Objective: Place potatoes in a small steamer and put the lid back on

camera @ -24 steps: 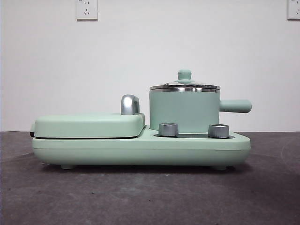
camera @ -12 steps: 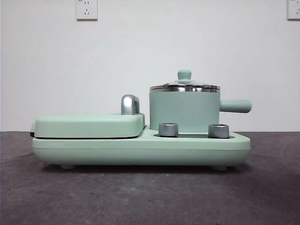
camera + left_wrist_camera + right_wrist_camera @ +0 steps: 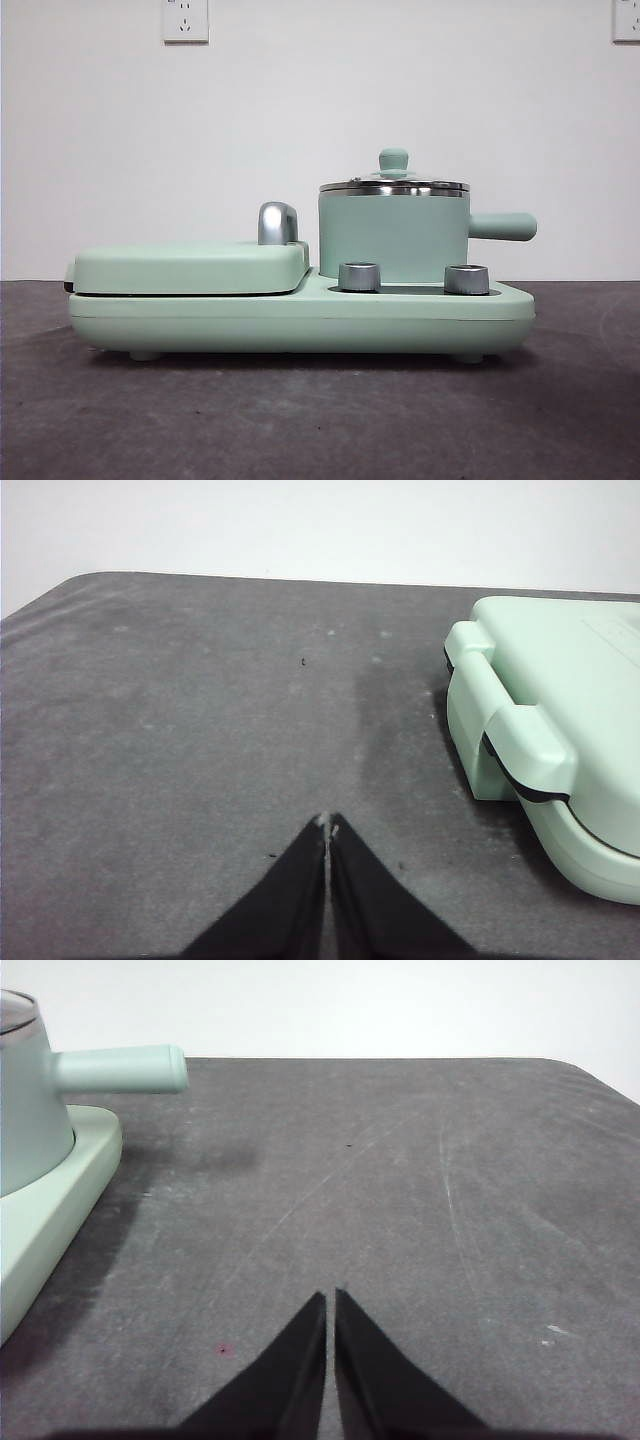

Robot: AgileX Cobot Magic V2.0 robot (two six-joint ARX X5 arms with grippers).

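Waiting over bare table, my left gripper (image 3: pixel 328 825) and my right gripper (image 3: pixel 330 1298) both have their jaws pressed together with nothing between them. The small steamer (image 3: pixel 393 238) stands on the green cooker base (image 3: pixel 300 318), the lid (image 3: pixel 394 183) seated on its rim. Its handle (image 3: pixel 120 1068) sticks out toward my right gripper, which I judge is the nearer arm for lifting the lid; my left sits beside the closed grill plate (image 3: pixel 560 720). No potato shows anywhere. Nothing has shifted from the earlier front frames.
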